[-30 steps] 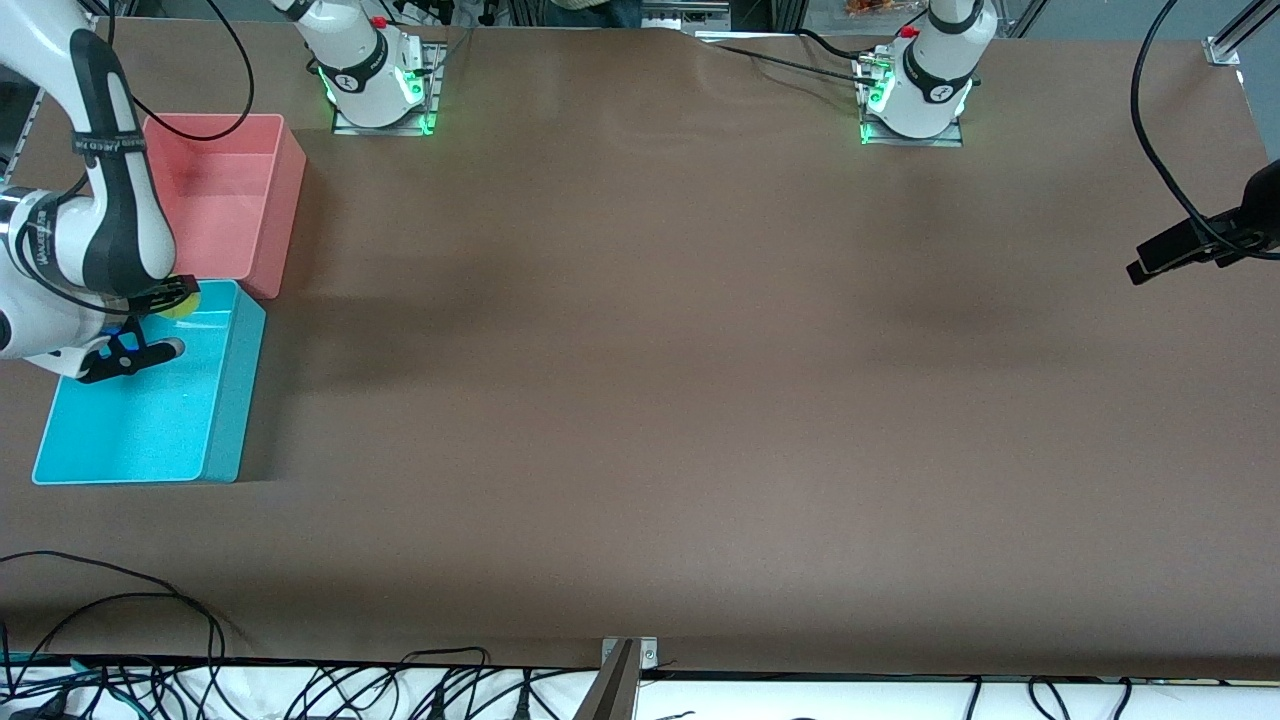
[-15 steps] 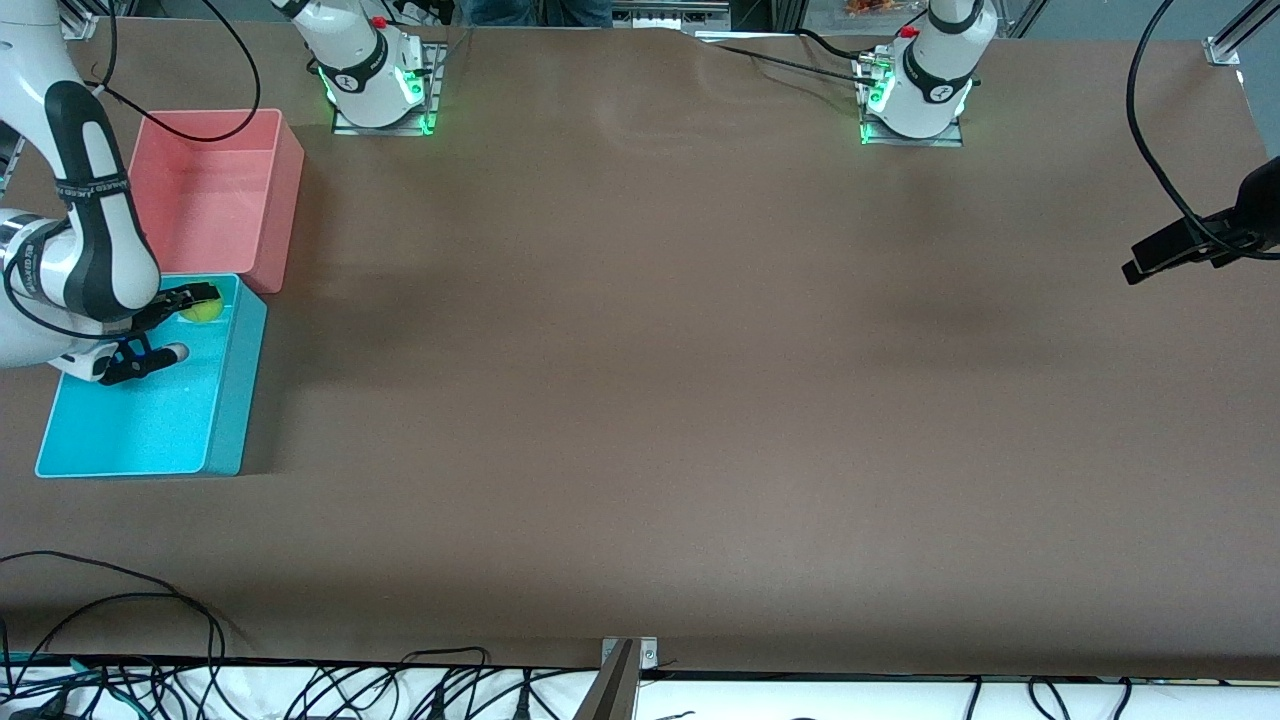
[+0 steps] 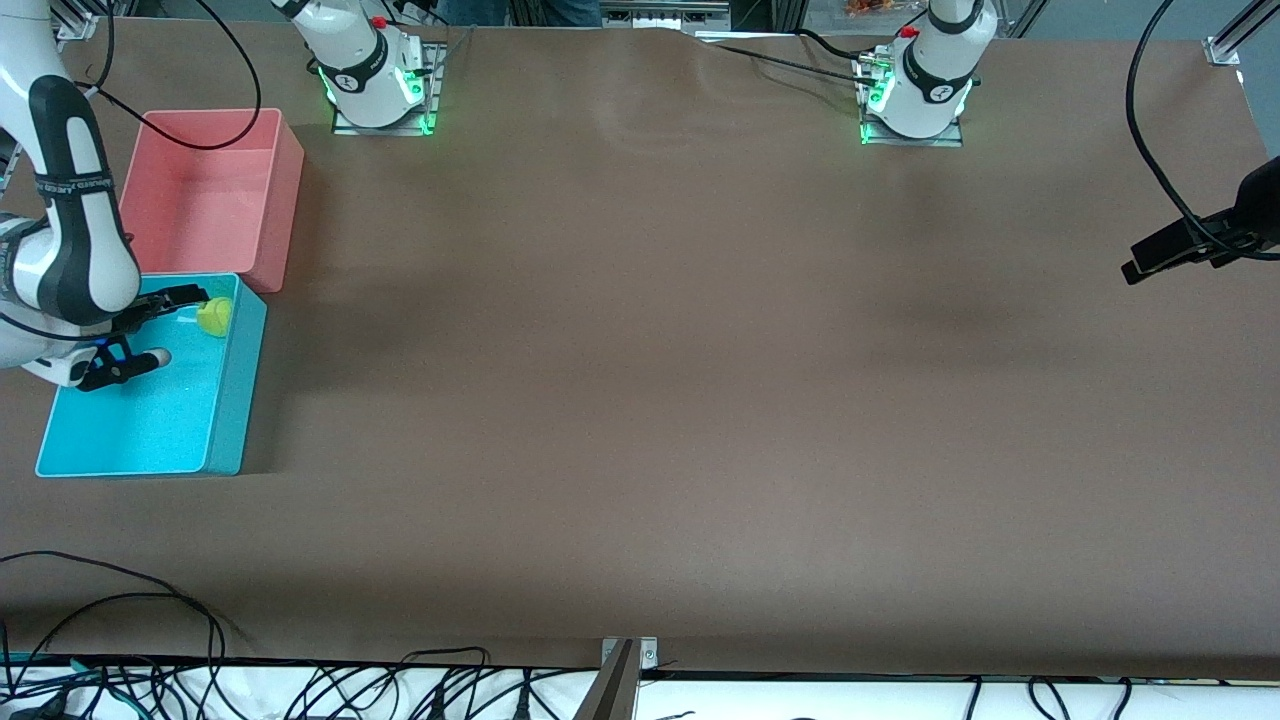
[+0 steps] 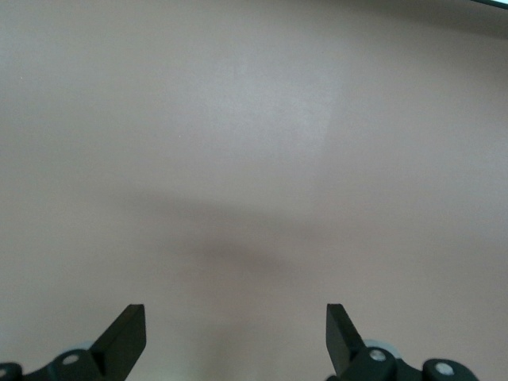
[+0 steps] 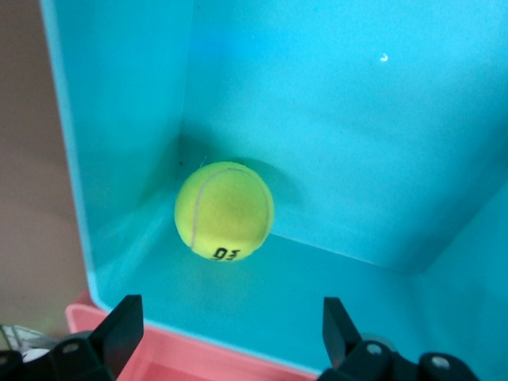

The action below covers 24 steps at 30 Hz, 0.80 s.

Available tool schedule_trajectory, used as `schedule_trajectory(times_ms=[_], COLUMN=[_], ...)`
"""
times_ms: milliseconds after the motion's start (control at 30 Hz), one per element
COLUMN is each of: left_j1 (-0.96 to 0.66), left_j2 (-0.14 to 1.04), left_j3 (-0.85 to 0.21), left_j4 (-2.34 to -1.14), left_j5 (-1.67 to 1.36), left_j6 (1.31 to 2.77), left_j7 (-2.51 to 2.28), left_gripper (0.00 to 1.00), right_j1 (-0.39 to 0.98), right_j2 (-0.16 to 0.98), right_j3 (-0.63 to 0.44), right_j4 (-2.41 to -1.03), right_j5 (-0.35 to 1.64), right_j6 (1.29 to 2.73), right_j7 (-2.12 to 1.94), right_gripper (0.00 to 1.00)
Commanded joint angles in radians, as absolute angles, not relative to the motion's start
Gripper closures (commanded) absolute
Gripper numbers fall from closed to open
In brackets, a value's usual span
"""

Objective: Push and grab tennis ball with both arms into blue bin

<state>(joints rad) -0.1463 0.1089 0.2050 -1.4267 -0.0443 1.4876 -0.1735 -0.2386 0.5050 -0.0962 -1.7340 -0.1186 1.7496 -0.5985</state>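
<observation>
The yellow-green tennis ball (image 3: 213, 317) (image 5: 225, 210) is inside the blue bin (image 3: 150, 420) (image 5: 317, 103), in the corner next to the pink bin. It touches neither finger. My right gripper (image 3: 176, 325) (image 5: 230, 317) hangs over that same end of the bin, open, with nothing between its fingers. The ball is below it. My left gripper (image 3: 1135, 265) (image 4: 236, 325) waits over bare table at the left arm's end, open and empty.
A pink-red bin (image 3: 200, 200) (image 5: 198, 361) stands against the blue bin, farther from the front camera, with nothing in it. Both bins sit at the right arm's end of the brown table (image 3: 650, 400). Cables (image 3: 150, 640) lie along the table's front edge.
My right gripper has opened and let the tennis ball go. The ball has dropped from between the fingers into the blue bin's corner. The left arm has barely moved.
</observation>
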Motion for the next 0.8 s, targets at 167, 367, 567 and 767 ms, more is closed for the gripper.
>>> schedule_trajectory(times_ms=[167,367,567,767], left_j1=[-0.158,-0.158,-0.158,-0.158], left_j2=[0.094,0.094,0.094,0.094], left_j3=[0.215,0.215,0.215,0.215], left_j4=[-1.443,-1.443,-1.443,-1.443], left_j5=[-0.058,-0.058,-0.058,-0.058], left_j6=[1.493,1.493,1.493,1.493], left_j7=[-0.164,-0.164,-0.164,-0.164], left_gripper=[0.0,0.0,0.0,0.0], right_j1=[-0.218,-0.163,-0.054,0.015], right_j2=[0.494,0.451,0.396,0.331], right_j3=[-0.084,-0.083,-0.083,-0.083], right_j4=[-1.568,-1.468,-1.393,-1.368], right_j5=[-0.103,-0.1,-0.101,-0.103], right_j6=[1.494,1.315,1.194,1.177], right_j7=[-0.598,-0.483,-0.318,-0.247], right_gripper=[0.0,0.0,0.0,0.0])
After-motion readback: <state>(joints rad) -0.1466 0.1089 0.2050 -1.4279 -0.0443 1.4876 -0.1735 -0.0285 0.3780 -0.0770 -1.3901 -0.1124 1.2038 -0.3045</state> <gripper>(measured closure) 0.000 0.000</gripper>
